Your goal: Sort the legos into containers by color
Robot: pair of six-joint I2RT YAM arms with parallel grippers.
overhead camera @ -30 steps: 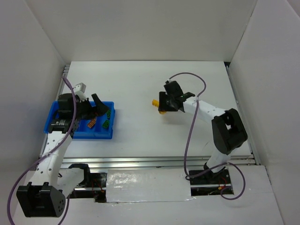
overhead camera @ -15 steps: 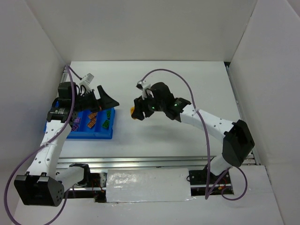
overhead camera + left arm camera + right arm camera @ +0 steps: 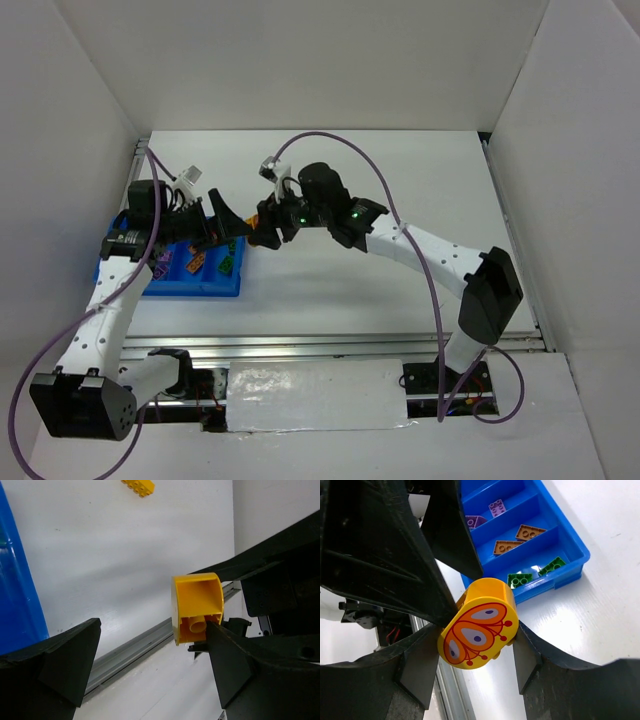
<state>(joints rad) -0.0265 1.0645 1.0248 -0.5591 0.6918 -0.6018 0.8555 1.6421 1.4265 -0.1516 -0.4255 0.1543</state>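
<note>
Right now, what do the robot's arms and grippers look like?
The left arm and right arm are white links with black joints, each trailing a purple cable. The left gripper and right gripper have matte black, wedge-shaped fingers. Small green lights glow near the right wrist.

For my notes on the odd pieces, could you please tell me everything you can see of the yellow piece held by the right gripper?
The yellow piece is a glossy plastic block with one rounded side, printed with an orange-red wing pattern and pale lilac spots. Its underside is hollow with a round tube inside. The right gripper pinches it, seemingly off the table, beside the blue tray and just beyond the open fingers of the left gripper.
</note>
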